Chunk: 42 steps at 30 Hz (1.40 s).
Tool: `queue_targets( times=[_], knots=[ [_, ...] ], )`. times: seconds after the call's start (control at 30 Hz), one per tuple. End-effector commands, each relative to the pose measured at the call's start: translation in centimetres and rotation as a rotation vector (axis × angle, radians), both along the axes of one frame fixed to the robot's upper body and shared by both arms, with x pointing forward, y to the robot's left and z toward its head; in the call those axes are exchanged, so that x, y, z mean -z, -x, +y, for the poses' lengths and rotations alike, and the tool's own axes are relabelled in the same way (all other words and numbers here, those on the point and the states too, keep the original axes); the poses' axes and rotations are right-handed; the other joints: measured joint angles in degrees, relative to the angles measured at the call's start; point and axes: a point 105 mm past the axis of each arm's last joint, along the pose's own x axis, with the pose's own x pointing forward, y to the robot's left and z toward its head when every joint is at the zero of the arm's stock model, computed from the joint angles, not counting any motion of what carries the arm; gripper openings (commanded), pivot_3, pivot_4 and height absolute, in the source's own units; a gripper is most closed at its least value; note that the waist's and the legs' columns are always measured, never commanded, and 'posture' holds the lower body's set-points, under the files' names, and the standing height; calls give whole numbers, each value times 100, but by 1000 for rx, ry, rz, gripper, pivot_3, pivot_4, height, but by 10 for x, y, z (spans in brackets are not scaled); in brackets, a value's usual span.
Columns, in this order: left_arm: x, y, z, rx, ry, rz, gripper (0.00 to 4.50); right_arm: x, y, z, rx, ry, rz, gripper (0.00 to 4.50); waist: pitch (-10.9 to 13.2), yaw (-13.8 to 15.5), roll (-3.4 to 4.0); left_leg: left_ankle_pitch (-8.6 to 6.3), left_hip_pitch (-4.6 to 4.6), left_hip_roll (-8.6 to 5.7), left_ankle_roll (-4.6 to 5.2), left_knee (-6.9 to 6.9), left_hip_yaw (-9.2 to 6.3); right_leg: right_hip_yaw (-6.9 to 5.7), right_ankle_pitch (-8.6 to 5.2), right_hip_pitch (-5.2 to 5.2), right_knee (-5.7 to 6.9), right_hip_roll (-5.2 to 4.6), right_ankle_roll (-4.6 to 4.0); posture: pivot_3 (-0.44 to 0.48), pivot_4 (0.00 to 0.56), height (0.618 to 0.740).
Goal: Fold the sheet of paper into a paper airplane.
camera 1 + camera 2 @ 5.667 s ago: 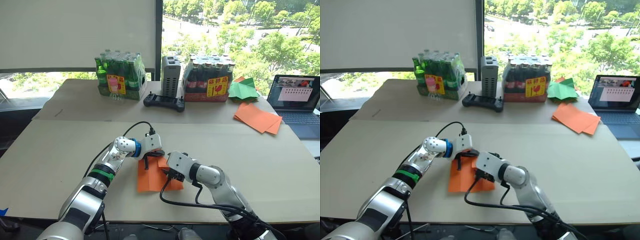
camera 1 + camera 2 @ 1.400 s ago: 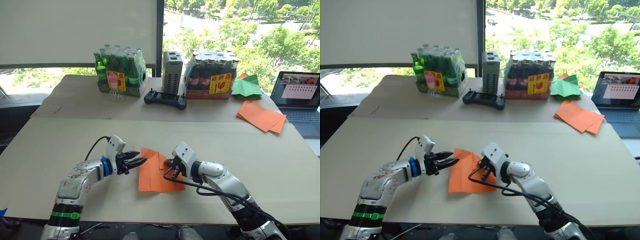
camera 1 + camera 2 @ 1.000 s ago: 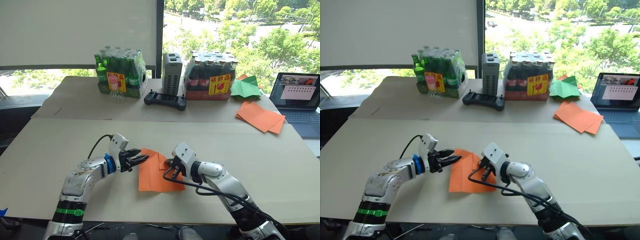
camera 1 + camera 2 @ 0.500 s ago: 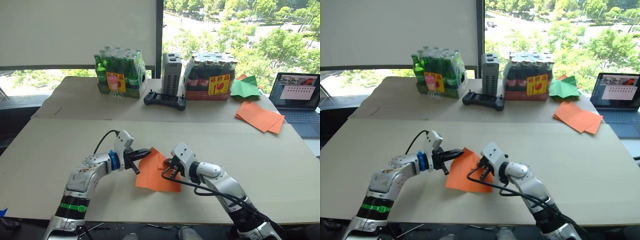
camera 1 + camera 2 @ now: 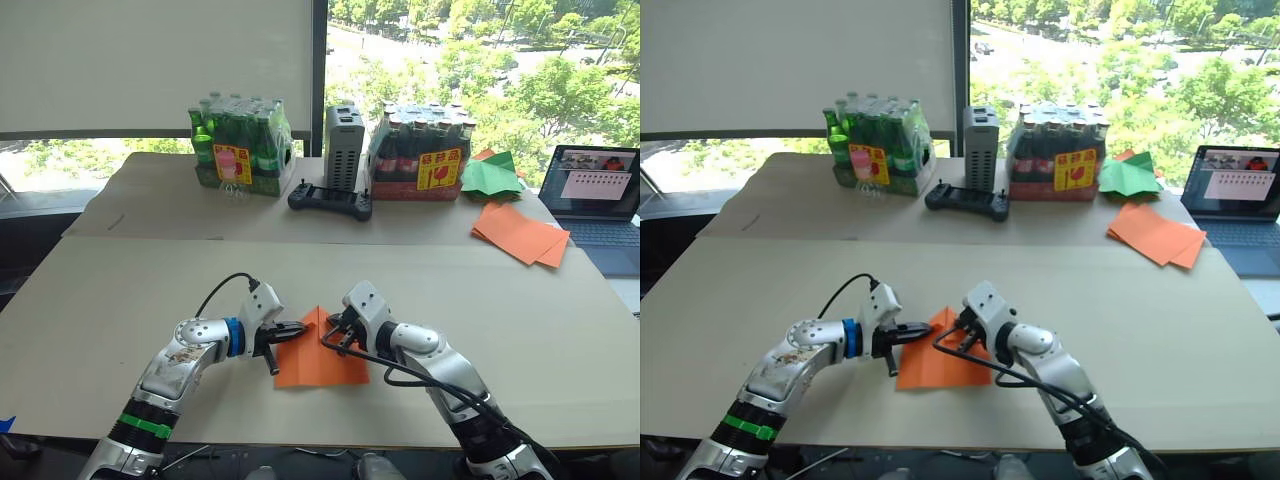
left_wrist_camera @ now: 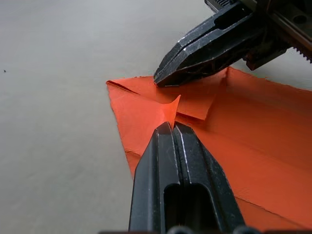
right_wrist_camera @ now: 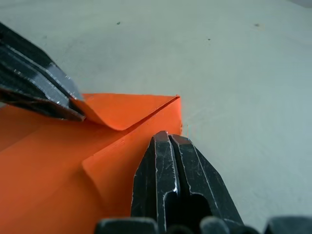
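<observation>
Two grippers, left (image 5: 296,327) clamping a paper (image 5: 322,362) corner, right (image 5: 337,326) fingers together pressing it onto the surface (image 5: 520,320).

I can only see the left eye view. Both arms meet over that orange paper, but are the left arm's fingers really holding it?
Observer: Yes. The left wrist view shows the left gripper shut on a small lifted corner flap of the sheet of paper.
Operator: Is the right one pinching it too?
Observer: No. In the right wrist view the right gripper is shut with nothing between its fingers, and its tips rest on top of the paper, close to a corner.
Operator: Does the flap lie flat?
Observer: No. The right wrist view shows it curling up off the sheet beside a diagonal crease.
</observation>
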Motion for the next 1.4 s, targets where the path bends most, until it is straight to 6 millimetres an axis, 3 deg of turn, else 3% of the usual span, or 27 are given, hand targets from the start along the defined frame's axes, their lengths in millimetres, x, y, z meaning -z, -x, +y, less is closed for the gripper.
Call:
queue_targets(
  times=[0.03, 0.27, 0.57, 0.83, 1.0, 1.07, 1.27, 1.4],
  knots=[
    [-1, 1, 3, 15, -23, -18, 19, -23, -4, 9, -34, -62, -92, 0, 0, 1, 0, 0, 0, 0, 0, 0, 0, 0, 0, 0, 0, 0, 0, 0, 150, 733],
    [0, 1, 6, 21, -66, -37, 19, -22, -6, 22, -77, -35, -134, 0, 0, 0, 1, 0, 0, 0, 0, -1, 0, 0, 0, 0, -1, 0, 0, 0, 150, 733],
    [-2, 5, 4, 38, -63, -39, 19, 18, -15, 17, -48, 158, -61, 0, 0, -4, 2, 0, 5, 0, 0, -1, 1, 0, 0, 3, 2, 0, 0, 0, 150, 733],
    [-38, 0, 20, 15, 1, -44, 2474, 23, -12, 18, -52, 166, -36, 0, 0, -5, 2, 0, 8, 1, 0, -1, -1, 0, 0, 4, 3, 1, 0, 0, 150, 733],
    [-64, -4, 24, 34, 92, -50, 2474, 24, -12, 18, -49, 168, -35, 0, 0, 0, 2, 0, 9, 1, 0, 0, -1, 0, 0, 6, 3, 1, 0, 0, 150, 733],
    [-68, -5, 23, 55, 118, -40, 1896, 24, -13, 17, -48, 169, -35, 0, 0, -5, 2, 0, 10, 0, 0, 0, 0, 0, -1, 7, 3, 0, 0, 0, 150, 733],
    [-45, -28, 16, -7, 21, -50, 41, 24, -13, 17, -44, 169, -36, 0, 0, 5, 2, 0, 12, -1, 0, 0, 0, 0, 0, 11, 3, 1, 0, 0, 150, 733],
    [-30, -32, 5, 25, -26, -56, 41, 23, -12, 18, -45, 166, -37, 0, 0, 1, 2, 0, 11, -3, 0, 0, 0, 0, 0, 9, 2, 0, 0, 0, 150, 733]
  ],
)
